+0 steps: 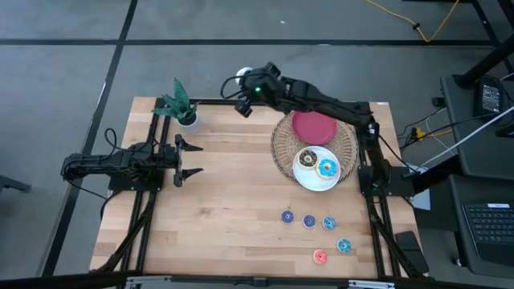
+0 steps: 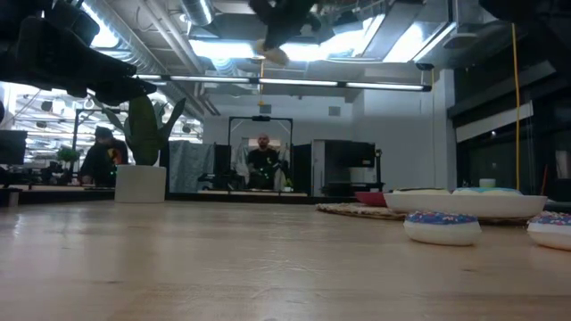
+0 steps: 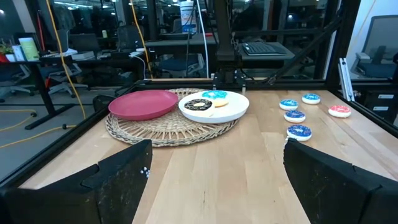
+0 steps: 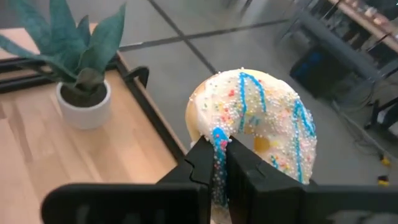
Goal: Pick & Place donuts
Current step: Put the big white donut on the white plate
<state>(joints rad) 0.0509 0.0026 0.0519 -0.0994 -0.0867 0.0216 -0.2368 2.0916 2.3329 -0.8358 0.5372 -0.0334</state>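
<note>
Right gripper [image 4: 221, 163] hangs over the table's far edge, right of the plant [image 1: 180, 103], its jaws pinched tight on the white-iced donut [image 4: 258, 127]. Chocolate donut [image 1: 307, 158] and blue-iced donut [image 1: 327, 168] lie on the white plate [image 1: 315, 181], beside the red plate [image 1: 313, 127] on the wicker mat [image 1: 283, 144]. Five small donuts [image 1: 309, 221] sit at the near right. Left gripper [image 1: 186, 158] waits at the left, jaws wide apart and empty.

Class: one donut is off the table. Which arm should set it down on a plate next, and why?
Right. Its pincer grips the white-iced donut over the table's far edge; the left pincer hangs open, empty.
</note>
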